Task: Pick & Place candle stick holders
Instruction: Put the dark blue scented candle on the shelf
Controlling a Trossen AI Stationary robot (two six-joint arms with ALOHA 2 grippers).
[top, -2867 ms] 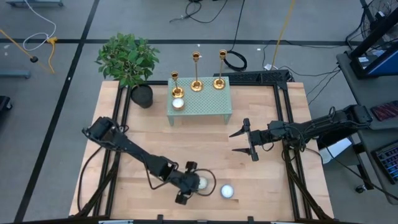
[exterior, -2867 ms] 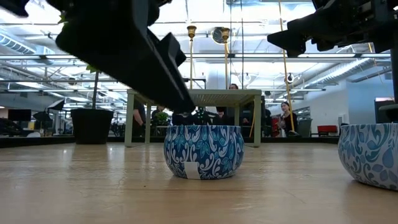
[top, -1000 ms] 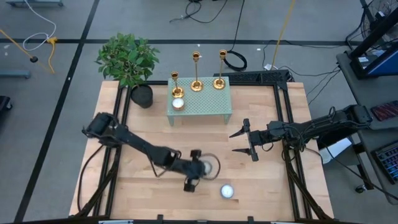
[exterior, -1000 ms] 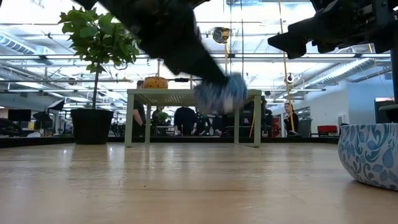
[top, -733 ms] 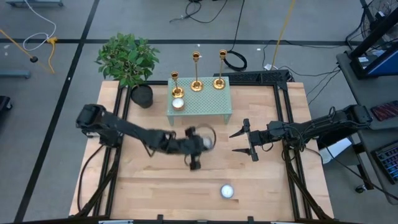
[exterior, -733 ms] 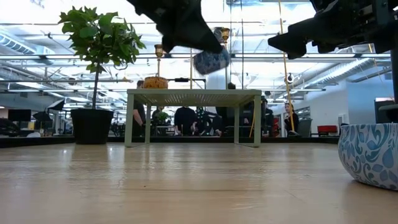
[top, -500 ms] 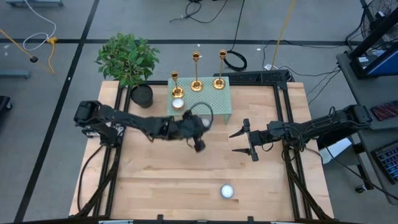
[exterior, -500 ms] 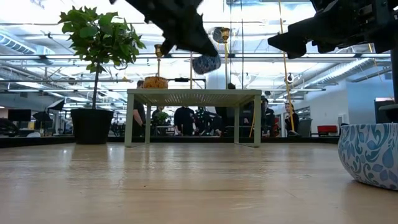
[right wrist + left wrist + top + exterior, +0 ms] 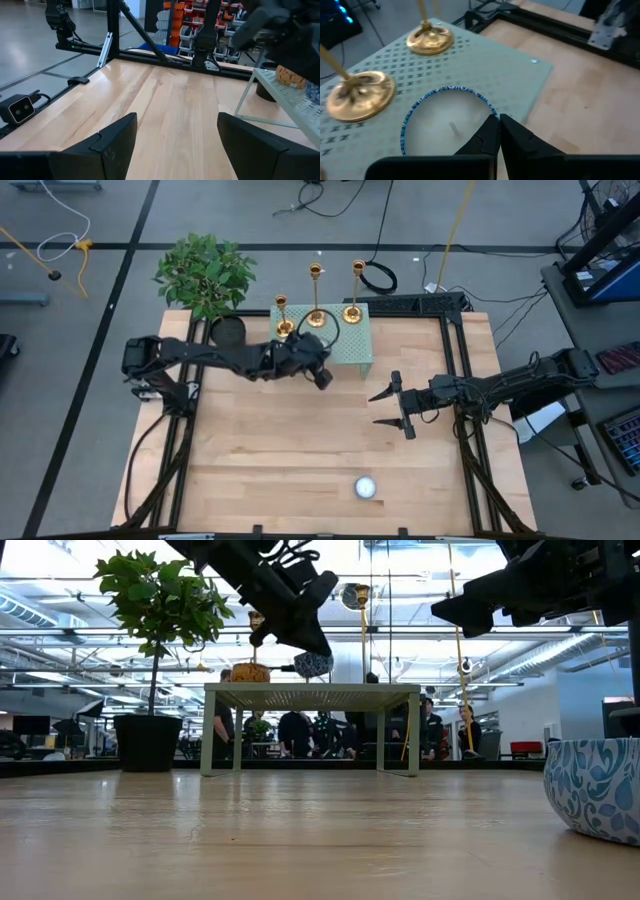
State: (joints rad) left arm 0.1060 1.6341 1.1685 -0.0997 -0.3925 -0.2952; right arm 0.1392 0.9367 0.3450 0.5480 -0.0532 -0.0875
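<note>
Three gold candle stick holders stand by their round bases on the far edge of a pale green stand; two of the bases show in the left wrist view. My left gripper is shut on a blue-patterned candle tin filled with white wax. It holds the tin over the stand, just on the near side of the holders. My right gripper hangs open over the table's right half, nothing between its fingers. My left gripper pinches the tin's rim wall, one finger over the wax inside, the other outside. The fingers slant down from the table's left side. The tin hangs below them, close above the stand's top; whether it touches the top I cannot tell.
A second blue-patterned tin sits on the table near the front edge. An amber candle rests on the stand's left part. A potted plant stands at the far left corner. Bare wood lies between the stand and the near tin.
My left gripper has carried the tin from near the table's front edge up and toward the far edge. It now hangs over the green stand, near the holders. The gripper has closed on the tin. My right arm has kept still.
</note>
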